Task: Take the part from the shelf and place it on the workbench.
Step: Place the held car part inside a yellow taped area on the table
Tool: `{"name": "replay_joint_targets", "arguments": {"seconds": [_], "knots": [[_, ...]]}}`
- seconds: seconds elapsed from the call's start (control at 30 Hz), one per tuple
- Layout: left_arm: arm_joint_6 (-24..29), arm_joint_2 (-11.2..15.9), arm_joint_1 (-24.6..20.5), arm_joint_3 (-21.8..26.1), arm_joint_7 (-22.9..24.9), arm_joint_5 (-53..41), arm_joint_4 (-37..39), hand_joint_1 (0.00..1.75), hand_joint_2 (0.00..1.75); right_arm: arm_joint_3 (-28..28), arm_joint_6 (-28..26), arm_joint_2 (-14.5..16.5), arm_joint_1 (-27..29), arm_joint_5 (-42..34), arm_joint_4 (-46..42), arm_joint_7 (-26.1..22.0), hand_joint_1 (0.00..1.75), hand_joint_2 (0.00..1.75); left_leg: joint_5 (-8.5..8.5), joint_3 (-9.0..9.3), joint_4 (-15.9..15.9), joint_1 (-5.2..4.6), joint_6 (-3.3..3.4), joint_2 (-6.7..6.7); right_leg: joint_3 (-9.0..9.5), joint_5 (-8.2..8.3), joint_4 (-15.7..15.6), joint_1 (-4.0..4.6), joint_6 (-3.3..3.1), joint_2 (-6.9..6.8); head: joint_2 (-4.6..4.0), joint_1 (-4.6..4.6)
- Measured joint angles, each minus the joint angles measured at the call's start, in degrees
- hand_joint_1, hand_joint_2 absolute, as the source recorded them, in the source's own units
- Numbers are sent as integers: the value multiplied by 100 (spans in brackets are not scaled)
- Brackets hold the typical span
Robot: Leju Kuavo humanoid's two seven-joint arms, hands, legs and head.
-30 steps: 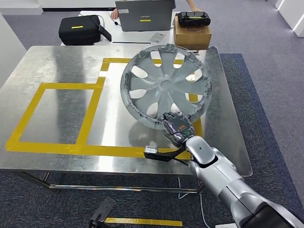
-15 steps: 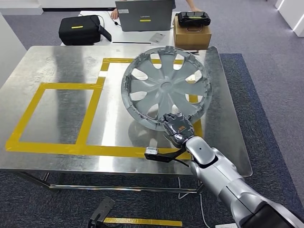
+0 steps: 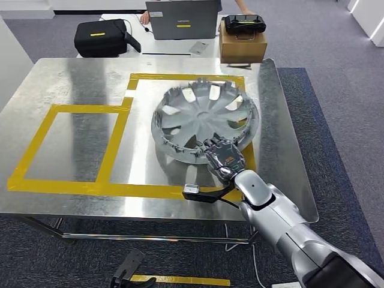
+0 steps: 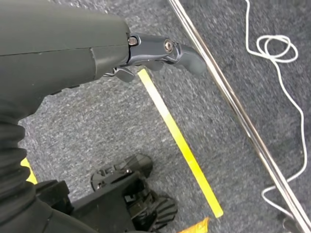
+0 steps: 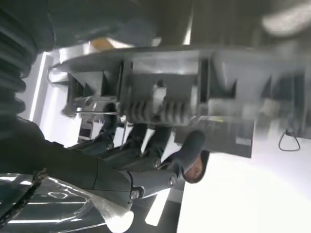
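Note:
The part, a silver wheel cover (image 3: 206, 117), lies low on the metal workbench (image 3: 72, 78), inside the right yellow taped rectangle and still slightly tilted. My right hand (image 3: 222, 157) is at its near rim. In the right wrist view the dark fingers (image 5: 135, 138) reach up to the rim's ribbed underside (image 5: 157, 104), while the thumb (image 5: 190, 145) stands apart from it. My left hand (image 4: 161, 51) hangs beside the bench over the carpet and holds nothing.
Yellow tape marks a second rectangle (image 3: 68, 144) on the bench's left half. Behind the bench stand a black case (image 3: 102, 37), a laptop (image 3: 183, 21) and a cardboard box (image 3: 242, 42) with a controller on it. A person sits behind the laptop. A white cable (image 4: 289, 73) lies on the floor.
The wheel cover has dropped from a steep tilt to nearly flat on the bench. My right hand has stayed at its near rim.

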Motion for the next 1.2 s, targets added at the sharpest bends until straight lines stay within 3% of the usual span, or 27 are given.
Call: {"name": "replay_joint_targets", "arguments": {"seconds": [0.5,1.2], "knots": [[196,-8,8,1,268,-45,0,0,0,33,4,-4,-40,11,-2,63,0,175,1,3,1,0,-1,3,1,1,0,0,0,7,0,1],[285,-12,25,3,291,-10,1,0,0,42,28,-96,-58,227,-8,219,0,175,1,3,1,0,-1,3,1,1,-1,0,-1,6,0,0]]}}
